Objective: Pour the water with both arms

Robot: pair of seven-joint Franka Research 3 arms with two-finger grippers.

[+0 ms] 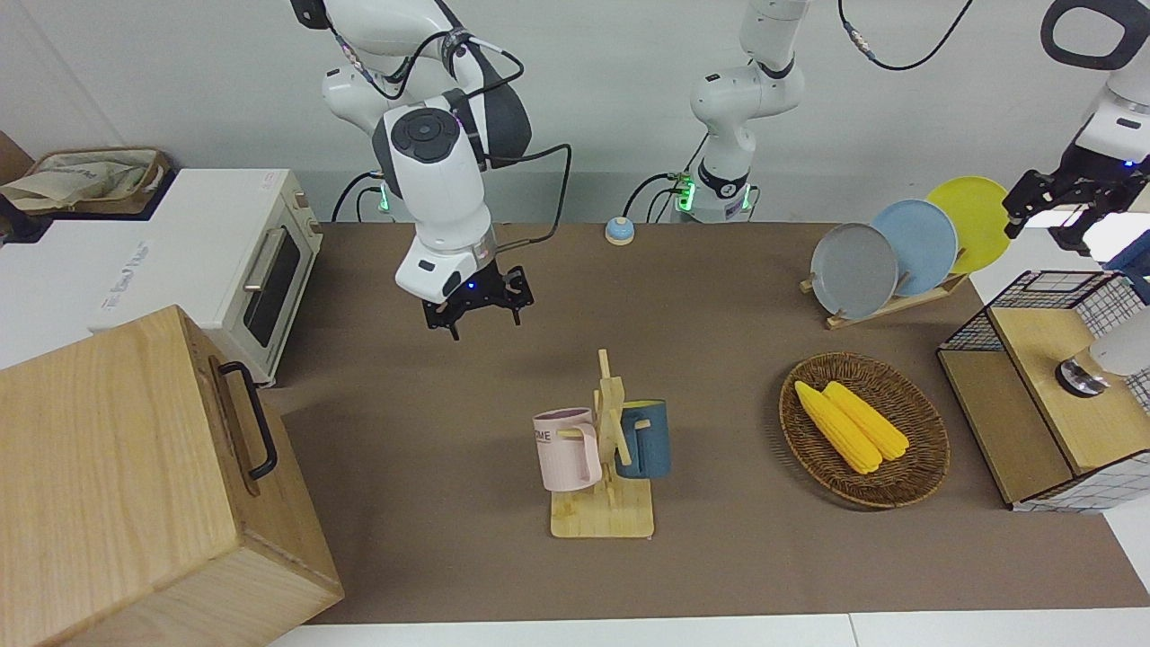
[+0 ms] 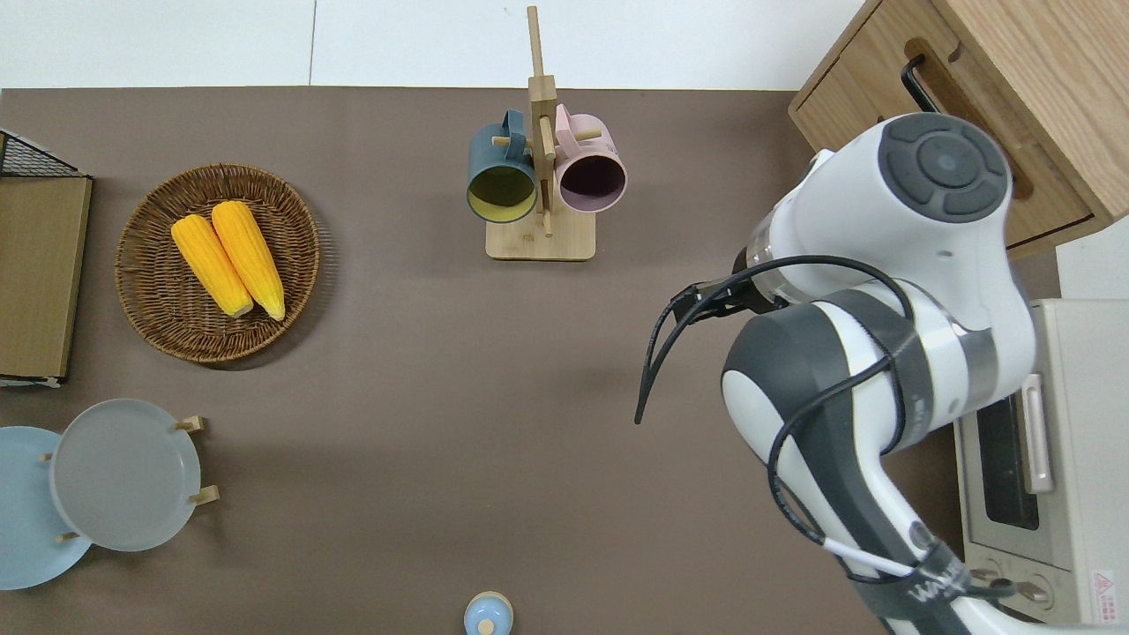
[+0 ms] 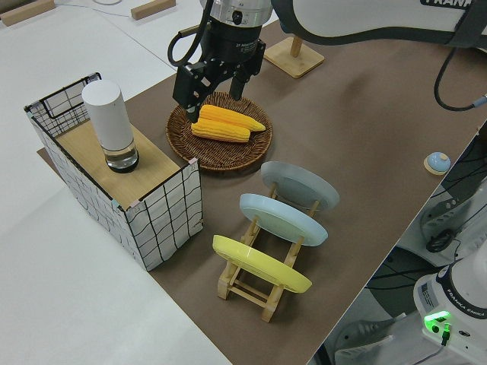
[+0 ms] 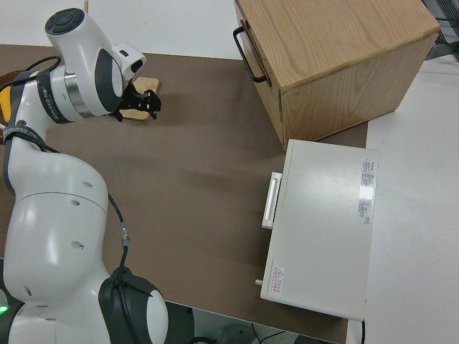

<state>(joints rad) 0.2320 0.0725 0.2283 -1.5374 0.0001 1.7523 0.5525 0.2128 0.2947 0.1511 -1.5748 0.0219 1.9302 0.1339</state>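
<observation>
Both grippers empty and spread, both up off the table.

Right gripper (image 1: 483, 322) held apart with nothing between the fingers, upper middle of the front view, over bare brown mat (image 1: 431, 467) between toaster oven (image 1: 269, 270) and mug rack (image 1: 609, 449); white right arm (image 1: 431, 180) rising from it to the top edge. Left gripper (image 3: 213, 100) likewise parted and holding nothing, top of the left side view, seen against the rim of the corn basket (image 3: 183, 148); outside the overhead view; left arm (image 1: 1110, 117) in an upper corner of the front view. Pink mug (image 1: 566, 449) and blue mug (image 1: 647, 438) hanging on the rack, lower centre. White cylinder (image 3: 110, 125) upright on the wire crate (image 3: 163, 217).
</observation>
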